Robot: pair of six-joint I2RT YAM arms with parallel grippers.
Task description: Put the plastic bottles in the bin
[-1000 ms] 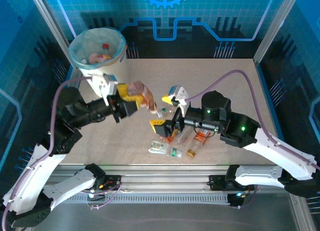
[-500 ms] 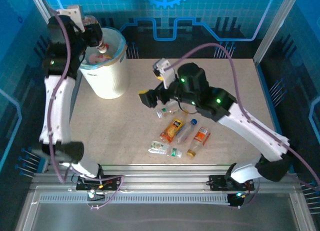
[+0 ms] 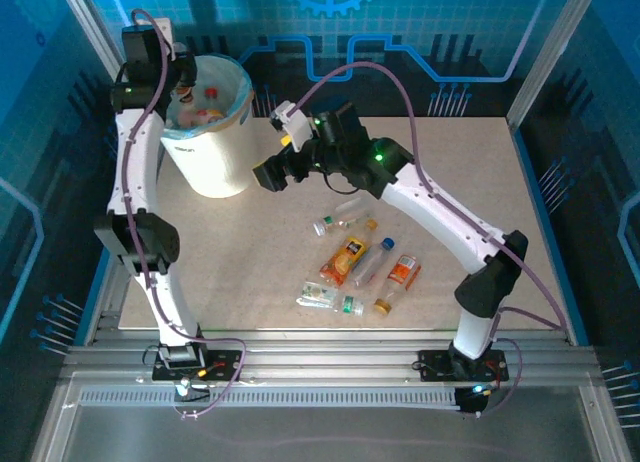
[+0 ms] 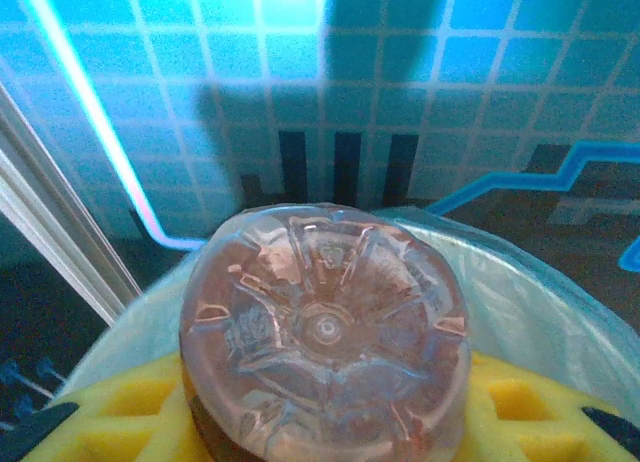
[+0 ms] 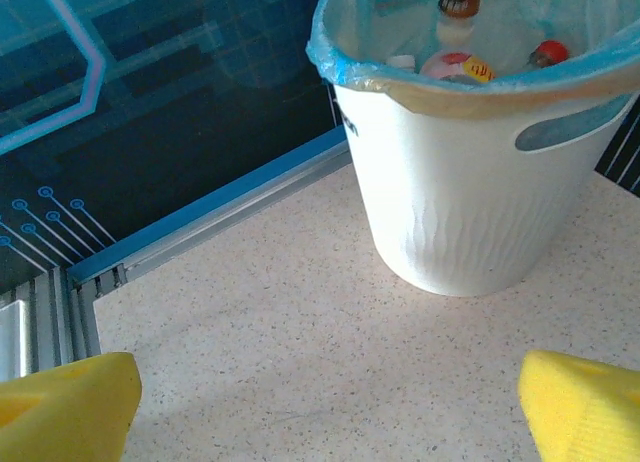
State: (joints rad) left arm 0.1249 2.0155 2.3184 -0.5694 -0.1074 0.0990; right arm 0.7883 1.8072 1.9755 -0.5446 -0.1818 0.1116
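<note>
Right above the bin point(image 3: 215, 157) our left claw point(image 3: 183, 79) pinches a brownish clear bottle point(image 4: 325, 327) between its yellow pads point(image 4: 110, 417), base towards the wrist camera. Our right claw point(image 3: 268, 174) hangs spread wide just beside the bin's wall. Nearer to us, loose bottles point(image 3: 352, 262) lie scattered on the worktop point(image 3: 450, 172).

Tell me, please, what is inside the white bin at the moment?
Over the rim of the bin, a bottle with a pink and yellow label, a red cap and a white cap show. The bin's wall hides whatever lies deeper.
</note>
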